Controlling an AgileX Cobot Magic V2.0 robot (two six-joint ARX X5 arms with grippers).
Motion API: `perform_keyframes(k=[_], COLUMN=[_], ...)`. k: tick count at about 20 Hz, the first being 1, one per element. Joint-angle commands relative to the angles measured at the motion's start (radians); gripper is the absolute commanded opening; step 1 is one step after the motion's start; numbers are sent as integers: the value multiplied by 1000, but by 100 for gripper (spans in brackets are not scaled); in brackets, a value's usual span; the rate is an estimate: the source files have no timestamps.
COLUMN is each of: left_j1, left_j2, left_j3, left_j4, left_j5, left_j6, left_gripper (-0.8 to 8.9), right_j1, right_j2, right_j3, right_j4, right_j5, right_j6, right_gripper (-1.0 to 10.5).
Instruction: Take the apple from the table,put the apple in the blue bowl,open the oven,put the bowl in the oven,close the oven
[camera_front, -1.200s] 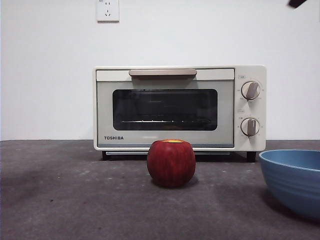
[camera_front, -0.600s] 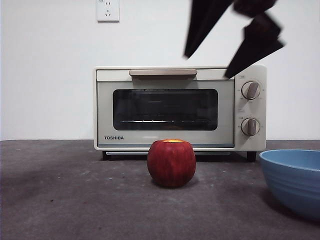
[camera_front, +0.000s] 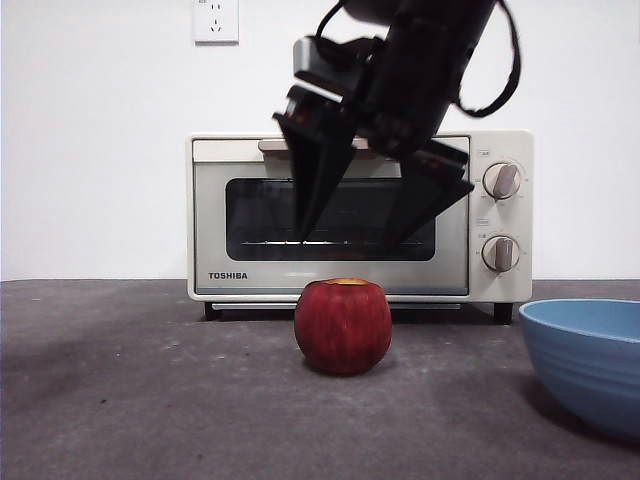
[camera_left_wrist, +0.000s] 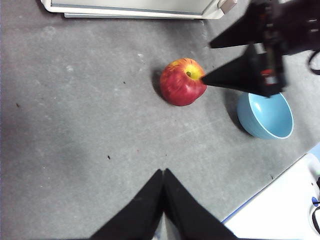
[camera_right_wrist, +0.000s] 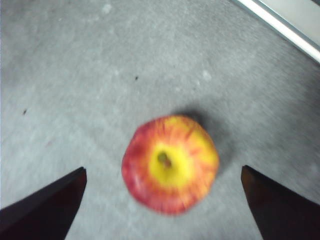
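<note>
The dark red apple (camera_front: 342, 325) with a yellow top stands on the grey table (camera_front: 150, 400) in front of the cream oven (camera_front: 358, 215), whose door is closed. My right gripper (camera_front: 345, 240) hangs open just above the apple, one jaw on each side, not touching it; its wrist view shows the apple (camera_right_wrist: 170, 162) centred between the jaws. The blue bowl (camera_front: 585, 358) sits at the right, empty. My left gripper (camera_left_wrist: 163, 172) is shut and high over the table, away from the apple (camera_left_wrist: 182, 81) and the bowl (camera_left_wrist: 265, 116).
A wall socket (camera_front: 215, 20) is on the white wall behind the oven. In the left wrist view a white surface (camera_left_wrist: 280, 210) borders the table's edge near the bowl.
My right gripper came down from the upper right and now hangs open directly over the apple. The apple, bowl and oven have not moved.
</note>
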Motion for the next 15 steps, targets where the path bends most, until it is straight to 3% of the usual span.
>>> perform_keyframes(k=[1,15], left_j1=[-3,-3], left_j2=[6,6], left_j3=[19,19], left_j4=[5,10], left_j5=[2,2], left_j6=[10,10], left_gripper=[7,7], right_j1=[18,30], right_j2=[45,203], right_j3=[22,22], right_j4=[18,74], right_j5=[29,52], right_j6=[28,37], right_gripper=[493,492])
